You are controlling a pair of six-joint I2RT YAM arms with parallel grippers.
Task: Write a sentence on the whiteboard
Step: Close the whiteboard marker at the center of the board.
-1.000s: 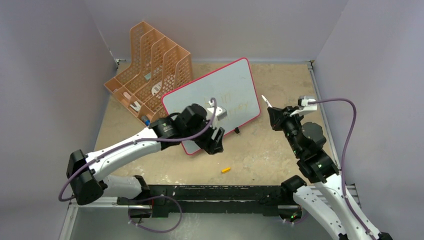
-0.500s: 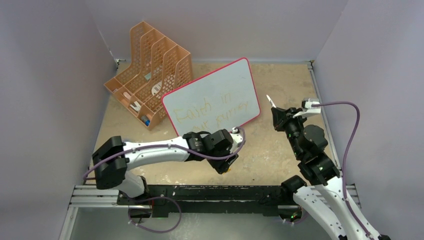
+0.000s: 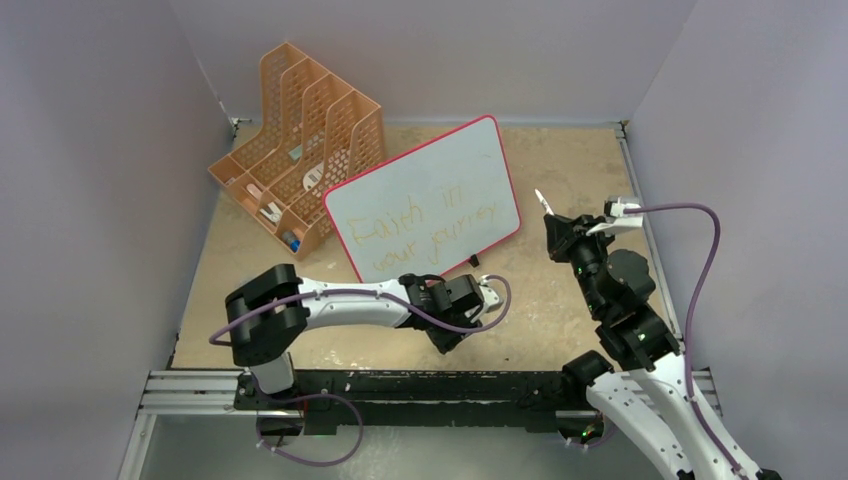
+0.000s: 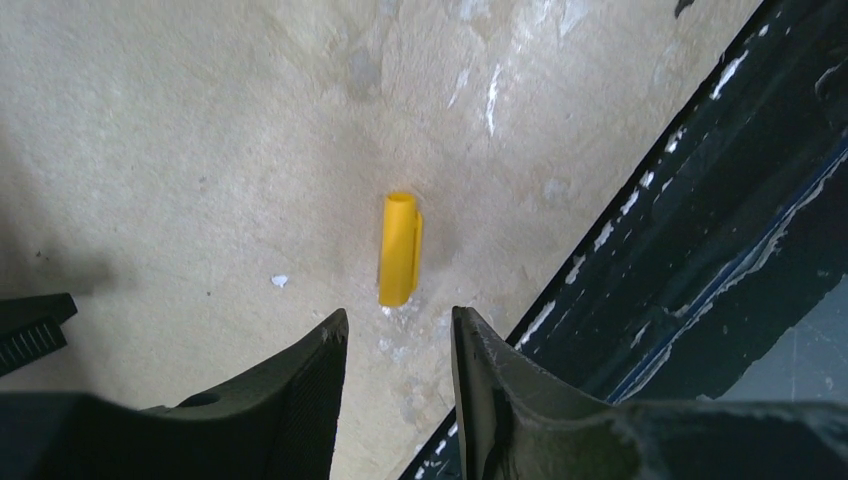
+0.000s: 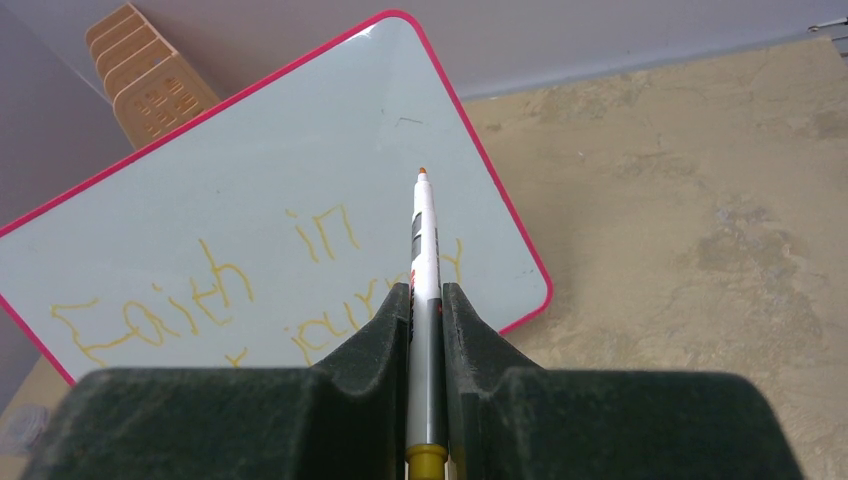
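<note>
Swung nearside of whiteboard (image 3: pixel 452 160), left pincer (image 4: pixel 399 315) gapes at cap (image 4: pixel 400 248); right pincer (image 5: pixel 426 292) pinches marker (image 5: pixel 425 230).

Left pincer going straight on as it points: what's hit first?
Likely the yellow cap on the table, just ahead of the left pincer and in line with its gap; depth is unclear.

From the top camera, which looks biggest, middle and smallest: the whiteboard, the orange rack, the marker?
Tied first: whiteboard and orange file rack; they look about alike, and the board hides some of the rack.
Last: marker, smallest by far.
</note>
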